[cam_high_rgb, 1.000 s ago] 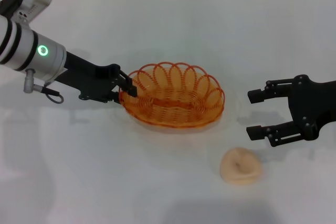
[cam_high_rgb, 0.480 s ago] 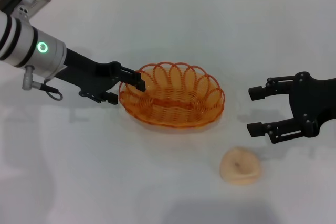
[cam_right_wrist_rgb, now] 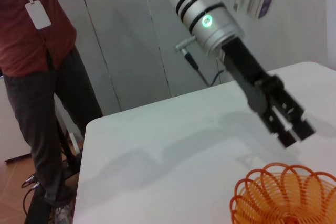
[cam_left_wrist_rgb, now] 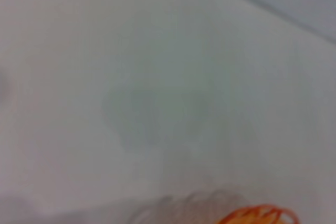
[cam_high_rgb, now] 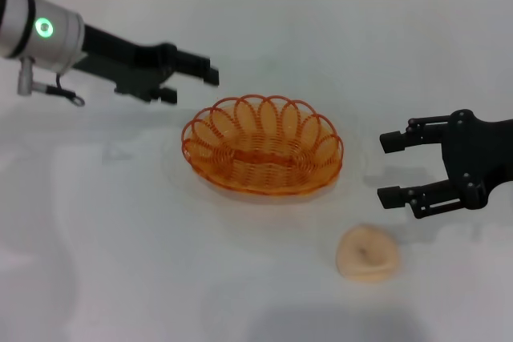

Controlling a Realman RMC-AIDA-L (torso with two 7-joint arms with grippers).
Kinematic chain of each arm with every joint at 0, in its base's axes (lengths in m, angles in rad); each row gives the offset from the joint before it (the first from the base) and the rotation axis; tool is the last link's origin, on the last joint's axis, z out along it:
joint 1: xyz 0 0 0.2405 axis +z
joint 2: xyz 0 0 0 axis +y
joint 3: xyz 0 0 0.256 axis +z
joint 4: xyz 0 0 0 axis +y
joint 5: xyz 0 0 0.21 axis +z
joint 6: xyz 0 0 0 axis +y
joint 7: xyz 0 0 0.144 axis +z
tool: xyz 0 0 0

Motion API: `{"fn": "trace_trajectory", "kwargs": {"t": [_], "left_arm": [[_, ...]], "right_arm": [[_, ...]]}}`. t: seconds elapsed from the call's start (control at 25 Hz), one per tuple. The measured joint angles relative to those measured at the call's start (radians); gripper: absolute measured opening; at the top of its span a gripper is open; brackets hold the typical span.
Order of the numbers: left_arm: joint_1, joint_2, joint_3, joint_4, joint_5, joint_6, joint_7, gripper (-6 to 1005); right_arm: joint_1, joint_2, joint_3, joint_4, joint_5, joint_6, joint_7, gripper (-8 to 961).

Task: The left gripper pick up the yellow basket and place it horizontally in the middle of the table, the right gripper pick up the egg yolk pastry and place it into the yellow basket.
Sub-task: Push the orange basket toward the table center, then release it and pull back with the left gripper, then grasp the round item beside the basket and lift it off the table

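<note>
Basket step judged done: yellow basket (cam_high_rgb: 262, 146) lay flat mid-worktop (cam_high_rgb: 120, 262), below and just right of the left end effector (cam_high_rgb: 210, 73), clear of it. Left end effector hung above the worktop, fingers wide apart, nothing held. Right end effector (cam_high_rgb: 391, 169) hovered to the basket's right, jaws spread wide, empty. Egg yolk pastry (cam_high_rgb: 367, 252) sat on the worktop, just below and slightly left of the right end effector's fingertips, near the basket but apart. Next move probably called for lowering over the pastry, closing gently, then carrying it left into the basket.
</note>
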Motion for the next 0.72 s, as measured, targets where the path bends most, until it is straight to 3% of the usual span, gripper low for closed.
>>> {"fn": "trace_trajectory", "kwargs": {"t": [0.24,0.44,0.72], "left_arm": [[0.013,0.007,-0.001,0.057,-0.106,0.008,0.074,884],[0.067,0.012,-0.001,0.107,-0.206,0.004,0.19,881],[0.112,0.054,0.0,0.126,-0.266,0.094,0.418,880]], "right_arm": [[-0.001,-0.001,0.001,0.001,0.0,0.002,0.001,798],[-0.002,0.001,0.001,0.009,0.005,0.012,0.0,798],[-0.013,0.0,0.003,0.013,0.011,0.031,0.001,798]]}}
